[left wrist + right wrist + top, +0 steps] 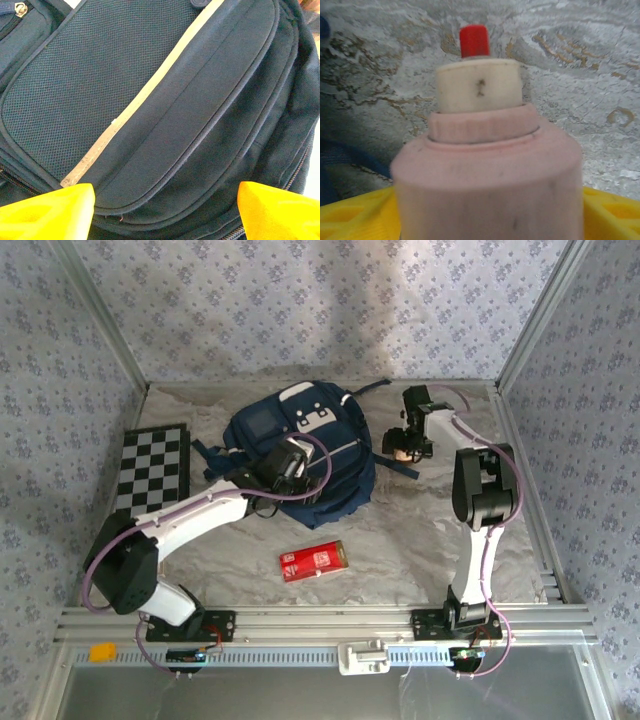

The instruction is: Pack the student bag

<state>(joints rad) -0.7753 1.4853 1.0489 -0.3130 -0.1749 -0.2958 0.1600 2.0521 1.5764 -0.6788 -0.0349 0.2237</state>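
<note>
Wallpaper point(300, 310) with small blue-grey flowers running round three sides. Table point(400, 540) showing grey marble swirls with brown lines. Student bag point(300, 440) lying in middle, toward far side, navy with white patch; no words showing on it. Left claw point(165, 192) hanging over bag's front pocket, yellow fingers point(50, 212) standing wide apart, holding nothing. Right claw point(490, 215) sitting right of bag, closing around pink bottle point(485, 165) with cream collar and red tip. Red box point(313, 561) lying near side of bag, white writing too small for reading. Checkered board point(155, 465) lying at left.
</note>
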